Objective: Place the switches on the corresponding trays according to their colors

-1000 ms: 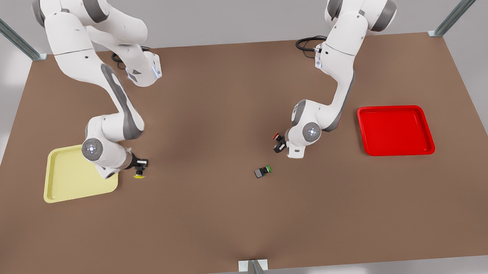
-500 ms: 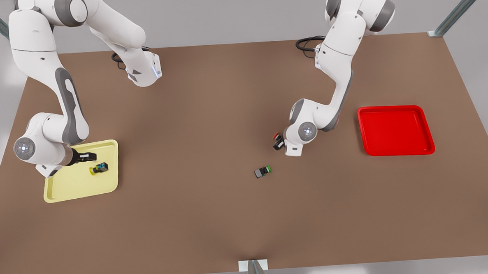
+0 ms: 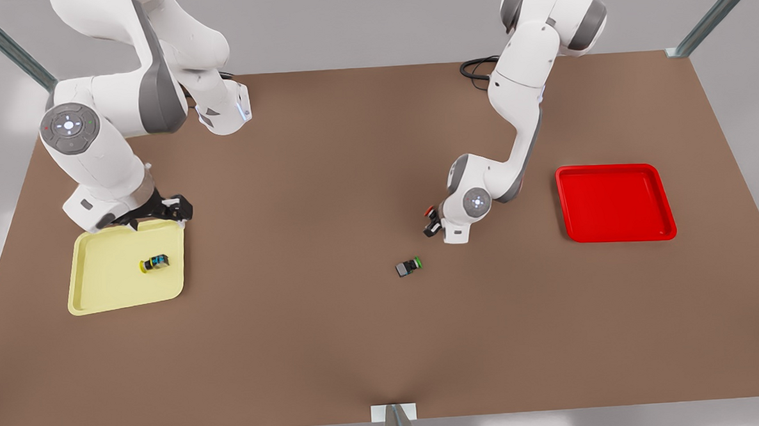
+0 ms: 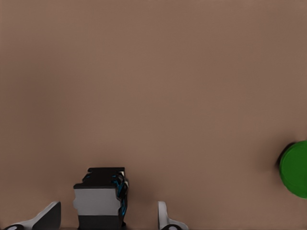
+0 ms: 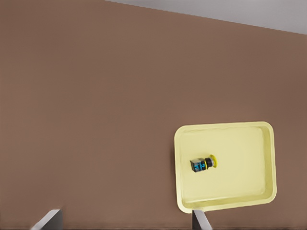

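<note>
Yellow-capped switch point(image 3: 153, 263) lies in the yellow tray point(image 3: 101, 295); right gripper point(image 3: 175, 209) spread above its far rim; left gripper point(image 3: 432, 223) straddles the red-capped switch point(image 3: 429, 211), fingers apart.

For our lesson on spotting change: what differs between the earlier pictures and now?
The right tool carried the yellow switch into the yellow tray, let go and drew back. The left tool, red switch, green switch and red tray stayed put.
</note>
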Available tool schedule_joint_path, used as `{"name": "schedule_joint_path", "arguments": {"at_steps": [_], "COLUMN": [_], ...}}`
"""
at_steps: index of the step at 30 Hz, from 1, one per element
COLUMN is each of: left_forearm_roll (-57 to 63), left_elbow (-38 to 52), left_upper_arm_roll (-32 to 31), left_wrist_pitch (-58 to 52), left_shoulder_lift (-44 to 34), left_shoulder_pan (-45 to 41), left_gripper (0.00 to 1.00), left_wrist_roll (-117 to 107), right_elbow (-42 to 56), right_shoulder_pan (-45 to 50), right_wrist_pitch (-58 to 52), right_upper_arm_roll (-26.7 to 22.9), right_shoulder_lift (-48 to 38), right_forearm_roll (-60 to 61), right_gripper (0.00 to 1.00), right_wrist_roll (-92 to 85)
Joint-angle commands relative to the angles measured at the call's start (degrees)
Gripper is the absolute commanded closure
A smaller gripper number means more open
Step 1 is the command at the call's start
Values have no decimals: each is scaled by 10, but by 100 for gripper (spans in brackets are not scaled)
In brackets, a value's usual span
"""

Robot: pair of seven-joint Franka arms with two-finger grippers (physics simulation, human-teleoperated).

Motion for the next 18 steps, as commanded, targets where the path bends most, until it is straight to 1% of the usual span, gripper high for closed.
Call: {"name": "schedule_joint_path", "arguments": {"at_steps": [1,6,14,18], "left_forearm_roll": [-19,-23,-14,10], "left_elbow": [0,-1,-24,-26], "left_upper_arm_roll": [0,0,2,14], "left_wrist_pitch": [0,13,2,-5], "left_shoulder_lift": [0,9,-7,-10], "left_shoulder_pan": [0,-1,-3,-3], "left_gripper": [3,4,3,3], "left_wrist_roll": [0,-1,9,11], "right_elbow": [0,-1,-4,-4], "right_shoulder_pan": [-2,-6,-1,-7], "right_wrist_pitch": [0,2,0,0], "right_upper_arm_roll": [0,2,3,3], "right_shoulder_lift": [2,4,5,5], "right_forearm_roll": [0,1,1,1], "right_gripper": [0,0,0,0], "right_wrist_roll": [1,6,7,7]}}
